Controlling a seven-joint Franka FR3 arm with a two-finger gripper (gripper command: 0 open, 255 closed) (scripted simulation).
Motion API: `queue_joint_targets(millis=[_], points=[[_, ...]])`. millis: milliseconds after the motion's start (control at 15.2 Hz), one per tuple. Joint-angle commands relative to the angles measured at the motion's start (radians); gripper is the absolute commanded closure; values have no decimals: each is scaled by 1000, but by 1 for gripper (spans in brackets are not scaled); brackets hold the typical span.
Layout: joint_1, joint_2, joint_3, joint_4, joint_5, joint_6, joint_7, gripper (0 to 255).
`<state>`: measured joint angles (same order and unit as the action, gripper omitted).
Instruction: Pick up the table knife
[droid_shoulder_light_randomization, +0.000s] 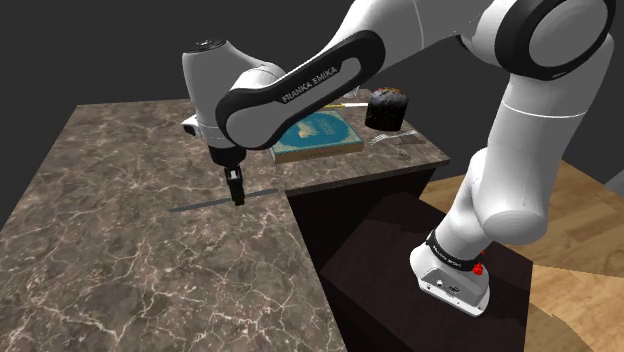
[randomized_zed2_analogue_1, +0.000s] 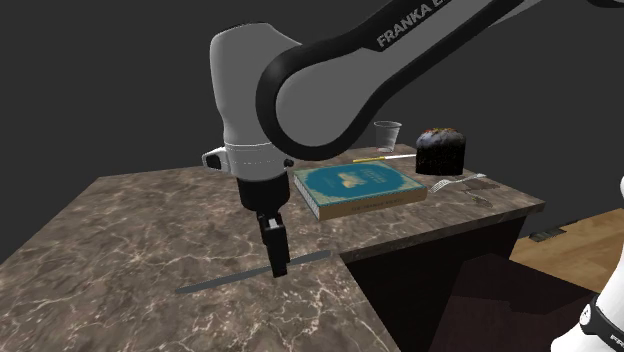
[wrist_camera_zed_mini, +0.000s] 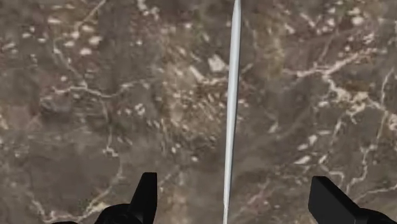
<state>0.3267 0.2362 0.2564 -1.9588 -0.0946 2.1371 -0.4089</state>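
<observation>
Knife (wrist_camera_zed_mini: 231, 95) between parted end effector (wrist_camera_zed_mini: 235, 183) fingers (wrist_camera_zed_mini: 146, 194)

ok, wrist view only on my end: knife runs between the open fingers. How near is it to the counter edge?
Observer: The knife lies flat with one end almost at the edge of the counter. The end effector stands upright over it, nearer that end.
Operator: Anything close enough to bump?
Observer: Unlikely. The closest thing is a blue book, clear of the knife, further along the counter.
Operator: And past the book?
Observer: A dark cake, a clear cup and a fork, all at the far end.
</observation>
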Motion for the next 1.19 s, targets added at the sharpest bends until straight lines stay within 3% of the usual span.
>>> queue_joint_targets(millis=[0, 66, 132, 726, 1122], points=[[1, 10, -1, -10, -4, 19, 3, 0], [1, 10, -1, -9, -4, 19, 3, 0], [1, 9, -1, -10, -3, 18, 3, 255], [1, 10, -1, -9, -4, 19, 3, 255], [-2, -28, 3, 26, 10, -52, -7, 255]])
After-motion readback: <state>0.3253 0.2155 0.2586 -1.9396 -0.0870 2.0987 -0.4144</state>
